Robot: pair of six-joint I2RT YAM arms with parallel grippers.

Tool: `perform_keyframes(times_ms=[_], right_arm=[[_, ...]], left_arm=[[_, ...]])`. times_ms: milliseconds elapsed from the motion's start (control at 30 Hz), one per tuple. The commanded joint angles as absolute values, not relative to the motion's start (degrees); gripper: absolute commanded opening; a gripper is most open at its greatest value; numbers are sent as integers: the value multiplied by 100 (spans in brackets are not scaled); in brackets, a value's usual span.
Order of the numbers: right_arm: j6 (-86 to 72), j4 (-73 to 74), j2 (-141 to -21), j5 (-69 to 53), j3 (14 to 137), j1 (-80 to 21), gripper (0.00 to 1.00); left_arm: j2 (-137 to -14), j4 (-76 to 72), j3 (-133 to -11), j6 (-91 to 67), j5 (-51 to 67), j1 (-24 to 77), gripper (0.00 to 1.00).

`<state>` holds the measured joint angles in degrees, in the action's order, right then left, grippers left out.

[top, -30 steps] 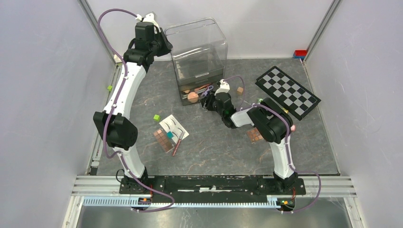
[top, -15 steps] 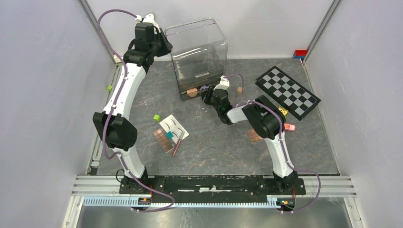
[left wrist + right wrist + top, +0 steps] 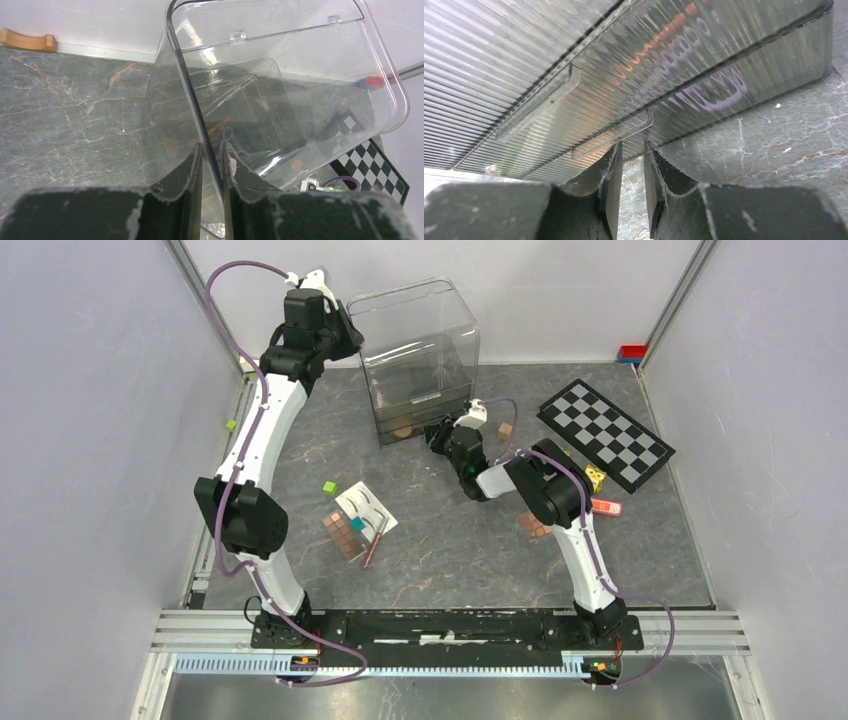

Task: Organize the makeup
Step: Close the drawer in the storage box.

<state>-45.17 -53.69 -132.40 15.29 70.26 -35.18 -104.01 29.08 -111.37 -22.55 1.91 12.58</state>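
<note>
1. Top external view: brown rectangular eyeshadow palette (image 3: 343,534) lies on the grey marbled surface (image 3: 450,560), long axis far-left to near-right; the thin pencil (image 3: 376,543) touching it runs near-to-far.
2. Left wrist view only: left tool (image 3: 212,150) clenched on the clear plastic box (image 3: 280,75) wall.
3. Right wrist view only: right tool (image 3: 631,150) at the box's ribbed front, fingers narrowly apart; cannot tell if it is grasping.

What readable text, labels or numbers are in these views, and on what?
No legible text in any view.
The white eyebrow card shows printed brow shapes only; any wording is too small to read.
The checkerboard has plain squares, no characters.
The clear box has no visible label.
</note>
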Motion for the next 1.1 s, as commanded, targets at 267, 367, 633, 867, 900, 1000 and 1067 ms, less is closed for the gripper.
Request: perform_keyframes(times_ms=[267,367,633,867,900,1000,1067], right_arm=[[-3932,-7030,-11776,1430,5029,-3441,35],[-3580,-7079,-10952,1494,4156,-3435,36],[-3222,-6590,-9068,1888,2727,-3437,37],[-3325,-6055,-8216,2101,2190,-3436,45],[-3330,-6019,-8165,2123,2142,-3437,45],[-3240,-5882,-8183,2138,2174,-3431,46],[-3172,-5810,-8267,2108,2297,-3437,46]], left_arm=[[-10108,3621,-10729,-2250,1003,1503,15],[-9967,3669,-10662,-2219,1007,1504,10],[-9463,3817,-10342,-2390,915,1542,9],[-8749,3674,-9541,-2938,599,1827,10],[-8687,3633,-9439,-2992,581,1889,11],[-8548,3621,-9254,-3076,563,2085,17],[-8442,3620,-9128,-3119,563,2177,23]])
